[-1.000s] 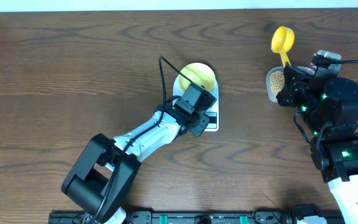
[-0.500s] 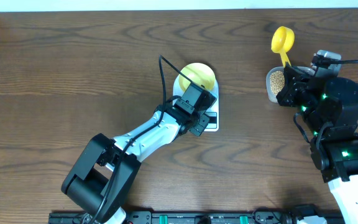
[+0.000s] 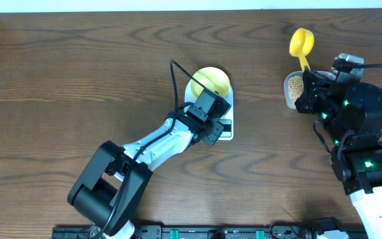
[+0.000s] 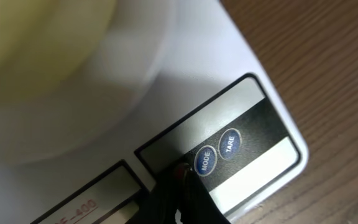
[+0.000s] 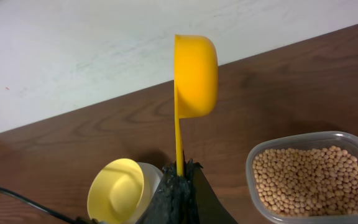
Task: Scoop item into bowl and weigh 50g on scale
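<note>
The pale yellow bowl (image 3: 212,81) stands empty on the white scale (image 3: 229,135); it is a blur at the left wrist view's upper left (image 4: 30,43). My left gripper (image 3: 216,125) is shut with nothing in it. Its tip (image 4: 182,171) rests on the scale (image 4: 185,74) panel, just left of the MODE button (image 4: 204,161). My right gripper (image 5: 179,171) is shut on the handle of a bright yellow scoop (image 5: 194,74), which points up and is empty. The beige beans (image 5: 312,180) fill a clear tub (image 3: 295,84) beside the right gripper (image 3: 308,74).
The TARE button (image 4: 229,143) sits right of MODE. The table's far edge meets a white wall (image 5: 104,50) behind the scoop (image 3: 302,42). A black cable (image 3: 181,76) arcs over the bowl (image 5: 114,190) from the left arm.
</note>
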You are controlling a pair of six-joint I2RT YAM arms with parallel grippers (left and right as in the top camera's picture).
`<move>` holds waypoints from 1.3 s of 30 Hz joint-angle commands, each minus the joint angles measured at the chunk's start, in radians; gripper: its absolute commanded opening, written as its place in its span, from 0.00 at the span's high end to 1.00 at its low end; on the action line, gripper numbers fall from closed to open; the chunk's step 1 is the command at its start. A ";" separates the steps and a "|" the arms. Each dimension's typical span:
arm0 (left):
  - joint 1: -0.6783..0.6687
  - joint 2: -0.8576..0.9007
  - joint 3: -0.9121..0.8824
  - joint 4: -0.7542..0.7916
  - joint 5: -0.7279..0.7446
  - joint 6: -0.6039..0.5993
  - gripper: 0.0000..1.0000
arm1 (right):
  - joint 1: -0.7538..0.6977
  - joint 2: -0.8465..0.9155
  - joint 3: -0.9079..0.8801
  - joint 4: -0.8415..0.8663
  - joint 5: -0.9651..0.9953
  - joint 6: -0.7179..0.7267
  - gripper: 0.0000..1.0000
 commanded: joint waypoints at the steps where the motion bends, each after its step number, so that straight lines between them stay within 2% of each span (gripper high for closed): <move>1: 0.001 0.039 0.000 -0.002 -0.016 0.013 0.93 | -0.002 -0.001 0.018 -0.001 0.008 0.009 0.99; 30: 0.001 0.075 0.000 0.016 -0.062 0.013 0.93 | -0.002 -0.001 0.018 -0.034 0.008 0.010 0.99; 39: 0.001 0.076 0.000 -0.023 -0.062 0.013 0.93 | -0.002 -0.001 0.018 -0.034 0.008 0.010 0.99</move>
